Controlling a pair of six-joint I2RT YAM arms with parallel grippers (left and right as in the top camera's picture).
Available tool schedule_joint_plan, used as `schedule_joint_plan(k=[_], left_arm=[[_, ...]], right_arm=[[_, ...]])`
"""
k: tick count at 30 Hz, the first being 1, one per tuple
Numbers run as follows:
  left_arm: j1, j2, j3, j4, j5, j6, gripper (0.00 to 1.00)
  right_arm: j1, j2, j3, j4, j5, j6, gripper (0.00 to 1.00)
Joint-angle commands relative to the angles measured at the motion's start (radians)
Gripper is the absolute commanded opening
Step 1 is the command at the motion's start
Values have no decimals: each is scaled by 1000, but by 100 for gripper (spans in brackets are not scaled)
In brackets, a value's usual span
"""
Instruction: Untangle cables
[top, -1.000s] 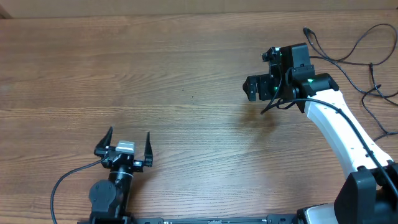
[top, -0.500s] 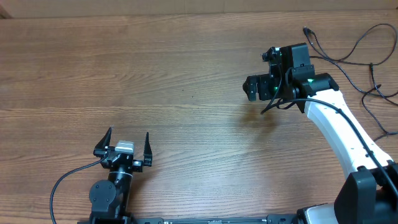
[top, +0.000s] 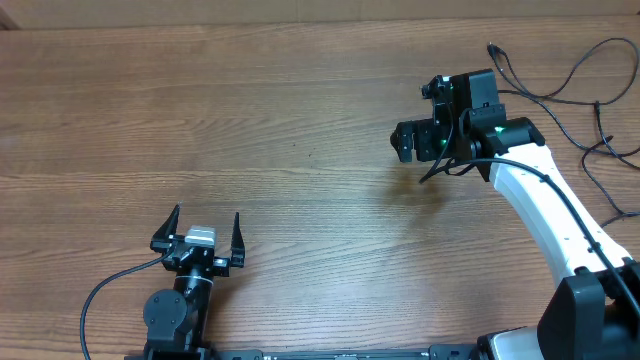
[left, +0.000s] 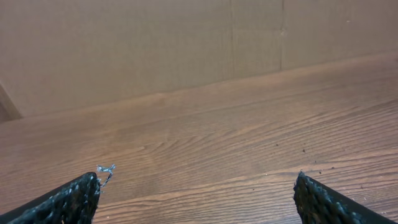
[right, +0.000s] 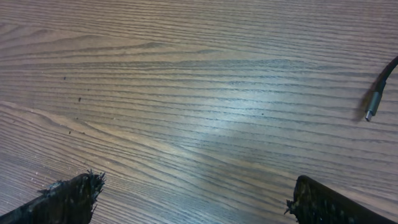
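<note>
The cables (top: 585, 120) are thin black cords spread loose at the table's far right, with one plug end (top: 493, 49) pointing toward the back. My right gripper (top: 415, 115) is open and empty, hovering over bare wood just left of the cables. In the right wrist view its jaws (right: 199, 199) are wide apart, and a silver-tipped plug (right: 375, 102) lies at the right edge, apart from the fingers. My left gripper (top: 204, 232) is open and empty near the front left, far from the cables. The left wrist view (left: 196, 199) shows only bare wood between its jaws.
A wooden table (top: 250, 120) fills the view. A cardboard wall (left: 155, 50) stands behind the table's far edge. A thicker black wire (top: 100, 295) loops from the left arm's base at the front left.
</note>
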Motion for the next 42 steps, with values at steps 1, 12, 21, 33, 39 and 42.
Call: schedule_joint_plan(k=[1,12,21,33,39,42], left_arm=[[-3,-11,-4,-2,-4,-6,99],[-3,-11,-4,-2,-4,-6,100],[-3,-11,-3,-2,-4,-6,99],[-3,-11,-4,-2,-4,-6,99],[-3,-11,-4,-2,-4,-6,100],[-3,-11,-4,-2,-4,-6,100]], right_arm=[[3,-26,-3,3,-6,6,100],[3,-26,-3,3,-6,6,100],[3,-26,-3,3,-6,6,100],[3,-31,-3,15,-5,5,100],[3,-71,-5,18,-4,2,100],[3,-104,-7,30,16,2,100]])
